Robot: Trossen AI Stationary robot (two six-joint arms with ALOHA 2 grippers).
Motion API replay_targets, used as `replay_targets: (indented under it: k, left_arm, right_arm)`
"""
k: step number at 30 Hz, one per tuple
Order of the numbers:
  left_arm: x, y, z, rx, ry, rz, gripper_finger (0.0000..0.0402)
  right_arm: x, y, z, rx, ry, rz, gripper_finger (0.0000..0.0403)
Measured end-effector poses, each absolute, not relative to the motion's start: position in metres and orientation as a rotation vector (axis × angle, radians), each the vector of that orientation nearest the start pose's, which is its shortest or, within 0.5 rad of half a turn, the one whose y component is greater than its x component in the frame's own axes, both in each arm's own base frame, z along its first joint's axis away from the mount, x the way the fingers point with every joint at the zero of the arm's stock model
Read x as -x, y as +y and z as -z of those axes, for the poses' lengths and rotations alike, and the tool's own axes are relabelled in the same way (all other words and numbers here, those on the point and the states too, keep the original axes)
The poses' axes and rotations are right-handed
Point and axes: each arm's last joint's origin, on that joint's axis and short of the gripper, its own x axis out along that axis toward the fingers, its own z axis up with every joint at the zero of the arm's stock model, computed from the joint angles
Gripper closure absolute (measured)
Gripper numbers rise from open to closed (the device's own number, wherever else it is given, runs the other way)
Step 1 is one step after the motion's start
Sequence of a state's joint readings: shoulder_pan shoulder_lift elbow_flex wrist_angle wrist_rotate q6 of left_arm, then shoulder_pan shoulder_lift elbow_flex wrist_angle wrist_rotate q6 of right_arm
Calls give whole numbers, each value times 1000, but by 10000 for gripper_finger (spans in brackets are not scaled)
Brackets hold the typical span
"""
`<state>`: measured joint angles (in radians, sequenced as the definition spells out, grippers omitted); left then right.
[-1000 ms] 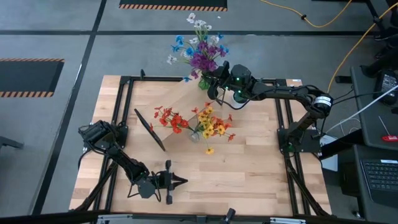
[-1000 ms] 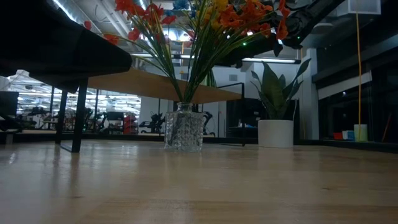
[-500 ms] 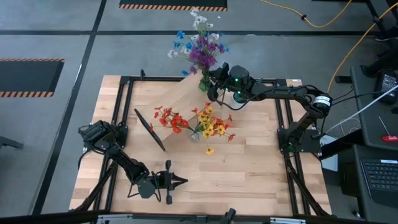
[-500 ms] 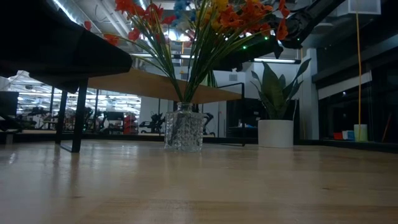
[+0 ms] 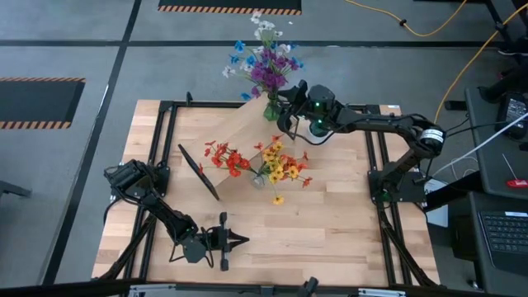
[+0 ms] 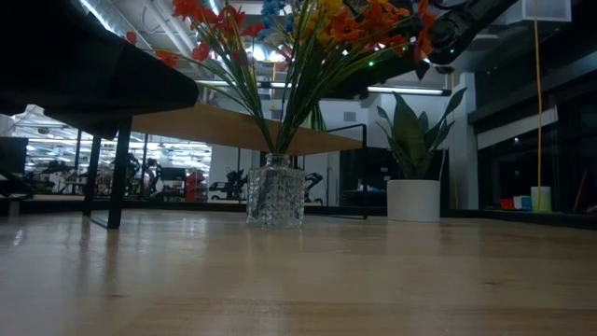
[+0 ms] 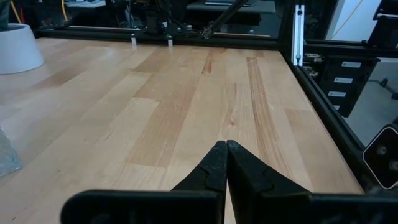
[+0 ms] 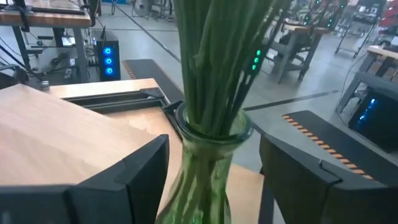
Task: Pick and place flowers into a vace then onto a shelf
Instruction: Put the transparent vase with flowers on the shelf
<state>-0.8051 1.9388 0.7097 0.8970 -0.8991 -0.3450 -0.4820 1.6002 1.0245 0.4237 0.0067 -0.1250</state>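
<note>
Green glass vase (image 5: 271, 110) with the blue, purple and white flowers (image 5: 264, 59) sits at the top centre of the overhead picture, on the far corner of the shelf (image 5: 243, 136), with the right tool (image 5: 286, 113) spread open on either side of it; the wrist shot shows both fingers (image 8: 121, 180) flanking the glass, though I can't tell if they're touching it. Compared with a second ago the blooms have swung a bit further up the frame and the arm has nudged slightly right. The vase is right by the shelf's back edge, blooms hanging out past the table (image 5: 330, 223) rim. The clear vase (image 6: 274, 191) with red and yellow flowers (image 5: 262, 165) stands mid-table. The left tool (image 5: 233, 241) is pinched closed down at the lower left, with plenty of bare wood around it.
</note>
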Motion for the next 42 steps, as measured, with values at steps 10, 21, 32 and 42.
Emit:
replay_targets:
  k: [10,21,32,42]
  left_arm:
    - [-248,-226,-112,97,196,-128,396]
    - [-249,-226,-116,121,177,-124,396]
    - [-233,-232,-149,52,154,-101,397]
    - [-197,-235,-181,39,182,-148,399]
  right_arm:
    - [-315,-165,-271,57,234,475,150]
    - [-289,-154,-293,47,318,537,150]
    - [-250,-115,-323,54,429,544,178]
    - [-214,-33,-314,30,435,469,296]
